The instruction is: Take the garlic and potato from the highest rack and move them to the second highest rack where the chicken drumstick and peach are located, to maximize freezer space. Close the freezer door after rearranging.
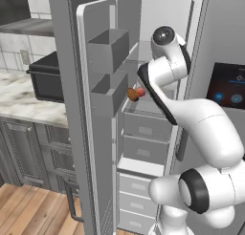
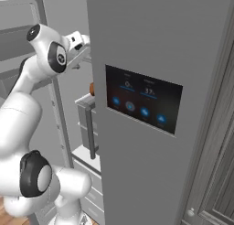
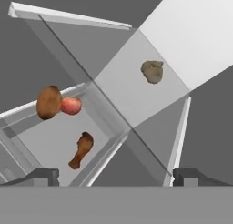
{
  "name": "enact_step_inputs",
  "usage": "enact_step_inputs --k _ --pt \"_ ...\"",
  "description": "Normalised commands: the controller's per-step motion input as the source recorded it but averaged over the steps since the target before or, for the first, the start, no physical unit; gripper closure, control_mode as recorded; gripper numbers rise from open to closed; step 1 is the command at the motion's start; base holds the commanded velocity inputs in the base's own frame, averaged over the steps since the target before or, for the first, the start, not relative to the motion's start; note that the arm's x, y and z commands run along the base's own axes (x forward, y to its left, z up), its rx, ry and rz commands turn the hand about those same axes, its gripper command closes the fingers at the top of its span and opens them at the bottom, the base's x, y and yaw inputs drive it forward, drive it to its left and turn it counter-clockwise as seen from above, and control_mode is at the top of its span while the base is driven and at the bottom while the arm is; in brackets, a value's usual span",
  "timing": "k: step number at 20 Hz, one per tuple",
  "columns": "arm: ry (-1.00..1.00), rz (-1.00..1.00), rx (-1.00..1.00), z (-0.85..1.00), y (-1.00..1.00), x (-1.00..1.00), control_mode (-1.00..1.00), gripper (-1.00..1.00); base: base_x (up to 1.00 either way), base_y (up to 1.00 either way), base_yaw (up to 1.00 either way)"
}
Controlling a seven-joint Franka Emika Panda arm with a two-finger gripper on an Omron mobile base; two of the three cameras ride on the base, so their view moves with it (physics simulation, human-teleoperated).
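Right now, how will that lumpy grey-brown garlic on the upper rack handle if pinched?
The lumpy grey-brown garlic looks rigid and small, so probably light. Its knobby, irregular shape may let it twist between the pads. Sitting alone on the smooth translucent upper rack, it could skid if nudged.

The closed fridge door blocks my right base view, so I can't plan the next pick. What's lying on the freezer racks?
Observer: In the hand view, the garlic lies alone on one rack.
Operator: And the potato?
Observer: The potato is on the other rack, right beside the peach; the chicken drumstick lies apart from them.
Operator: Is the gripper carrying anything?
Observer: No. The gripper is open, with nothing between its fingertips.
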Motion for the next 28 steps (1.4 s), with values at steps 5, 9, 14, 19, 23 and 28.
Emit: enact_step_inputs --k 5,9,14,19,23,28 --pt "0.00 0.00 0.02 0.00 -0.12 0.43 -1.00 -1.00 0.00 0.00 0.00" --pt "0.00 0.00 0.00 0.05 -0.04 0.40 -1.00 -1.00 0.00 0.00 0.00" --pt "0.00 0.00 0.00 0.18 -0.05 0.37 -1.00 -1.00 0.00 0.00 0.00" --pt "0.00 0.00 0.00 0.08 -0.07 0.41 -1.00 -1.00 0.00 0.00 0.00" --pt "0.00 0.00 0.00 0.00 -0.09 0.45 -1.00 -1.00 0.00 0.00 0.00" --pt "0.06 0.00 0.00 0.00 -0.14 0.52 -1.00 -1.00 0.00 0.00 0.00"
